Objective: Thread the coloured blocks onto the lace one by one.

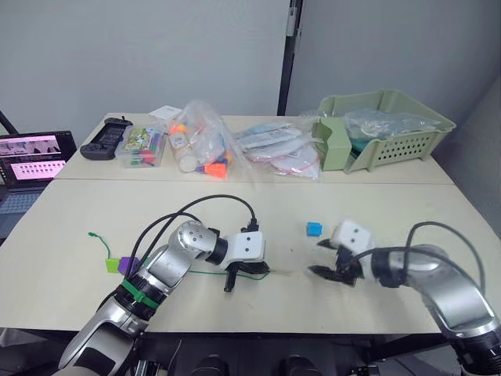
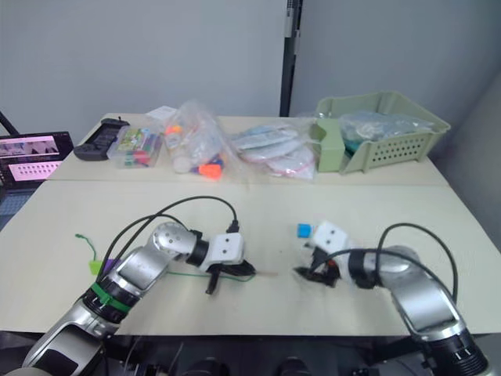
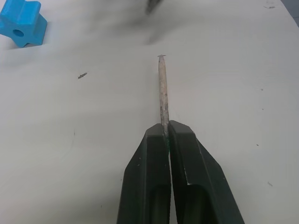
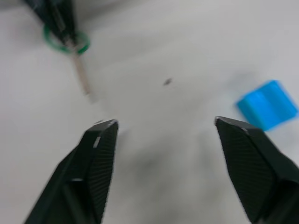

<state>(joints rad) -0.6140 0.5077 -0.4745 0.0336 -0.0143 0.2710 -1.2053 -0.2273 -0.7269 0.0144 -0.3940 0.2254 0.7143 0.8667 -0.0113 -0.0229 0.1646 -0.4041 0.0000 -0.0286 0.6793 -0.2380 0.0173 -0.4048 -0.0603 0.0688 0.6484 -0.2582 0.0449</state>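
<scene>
Lace [image 1: 205, 272]: we pinch its stiff tip with our left gripper [image 3: 165, 135]; right gripper [image 4: 163, 140] gapes beside the light blue block [image 1: 314, 229].

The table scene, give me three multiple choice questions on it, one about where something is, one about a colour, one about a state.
1. Where does the blue block lie?
A. On the table between the two claws, nearer the right one
B. In the green basket
C. Held in the left claw

2. What colour are the blocks already on the lace beside the left arm?
A. Red and yellow
B. Lime and purple
C. Orange and white

3. How does the right claw stand?
A. Shut on the blue block
B. Shut on the lace
C. Open, holding nothing

Answers: 1 A, the block sits on bare table just beyond the right claw. 2 B, a lime block and a purple block sit side by side on the lace. 3 C, its fingers stand wide apart over bare table, while the left claw pinches the lace's pale tip.
</scene>
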